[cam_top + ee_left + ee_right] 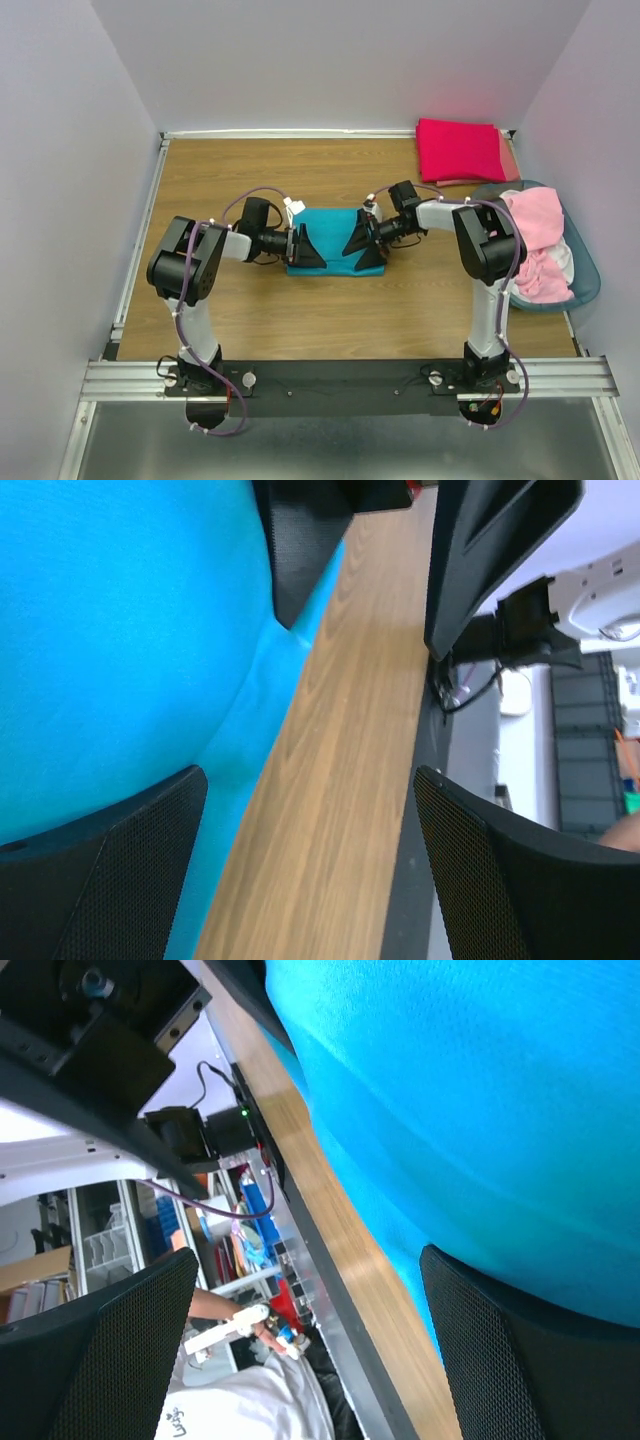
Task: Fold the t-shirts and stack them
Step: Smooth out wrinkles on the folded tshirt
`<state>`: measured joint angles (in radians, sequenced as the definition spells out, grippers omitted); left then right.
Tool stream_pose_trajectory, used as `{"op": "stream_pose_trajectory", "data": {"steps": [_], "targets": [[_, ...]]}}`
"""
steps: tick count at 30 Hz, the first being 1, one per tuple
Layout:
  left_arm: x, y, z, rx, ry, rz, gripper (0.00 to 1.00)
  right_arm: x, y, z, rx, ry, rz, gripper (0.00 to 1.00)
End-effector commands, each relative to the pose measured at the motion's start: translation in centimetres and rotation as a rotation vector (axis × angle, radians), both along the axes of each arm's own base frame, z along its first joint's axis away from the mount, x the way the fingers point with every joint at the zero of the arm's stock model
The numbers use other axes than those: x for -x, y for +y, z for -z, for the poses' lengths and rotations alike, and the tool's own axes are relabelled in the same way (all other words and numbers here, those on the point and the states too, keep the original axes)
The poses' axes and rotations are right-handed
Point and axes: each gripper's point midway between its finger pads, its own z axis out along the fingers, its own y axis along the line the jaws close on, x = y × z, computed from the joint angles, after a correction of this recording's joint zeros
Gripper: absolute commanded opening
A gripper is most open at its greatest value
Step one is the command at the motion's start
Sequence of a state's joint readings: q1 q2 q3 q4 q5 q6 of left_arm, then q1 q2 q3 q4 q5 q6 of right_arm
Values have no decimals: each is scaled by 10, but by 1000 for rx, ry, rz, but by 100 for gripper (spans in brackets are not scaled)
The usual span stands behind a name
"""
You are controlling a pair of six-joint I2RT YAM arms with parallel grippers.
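**Two shirts stacked, one folded on the bench, the basket not yet emptied**

I see the teal t-shirt (335, 247) lying in the middle of the bench (250, 320) as a tidy rectangle, so I judge that its folding is finished or almost finished. The left arm (235, 243) and the right arm (440, 215) point at it from both sides. On each wrist camera the jaws stand wide apart and hold nothing. One side of each is over the teal cloth and the other is past its edge.

At the far right corner a crimson-pink t-shirt (458, 148) lies folded on top of a salmon t-shirt (510, 165); this is the stack so far. The teal one is not yet on it.

In the basket (590, 285) at the right, light pink t-shirts (535, 225) lie crumpled, and I cannot tell how many. These are left to fold and stack.
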<state>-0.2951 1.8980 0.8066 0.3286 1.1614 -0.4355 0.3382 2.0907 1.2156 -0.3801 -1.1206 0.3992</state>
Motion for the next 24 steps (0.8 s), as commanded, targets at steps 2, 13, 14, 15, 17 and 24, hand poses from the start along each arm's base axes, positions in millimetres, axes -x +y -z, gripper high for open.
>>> {"op": "stream_pose_trajectory", "data": {"steps": [2, 13, 14, 15, 17, 24], "targets": [[-14, 39, 50, -143, 82, -156, 94, -20, -38, 41, 145, -18, 75, 100], [22, -7, -72, 39, -236, 73, 94, -5, 1, -81, -97, -143, -29, 100], [25, -10, -69, 35, -230, 80, 93, 0, 5, -78, -95, -128, -43, 100], [28, -12, -66, 32, -217, 85, 93, 11, 13, -74, -96, -112, -72, 100], [30, -13, -50, 20, -170, 82, 93, 20, 20, -62, -96, -59, -81, 100], [27, -15, -15, 7, -60, 62, 94, 22, 30, -19, -69, 10, -86, 100]]}}
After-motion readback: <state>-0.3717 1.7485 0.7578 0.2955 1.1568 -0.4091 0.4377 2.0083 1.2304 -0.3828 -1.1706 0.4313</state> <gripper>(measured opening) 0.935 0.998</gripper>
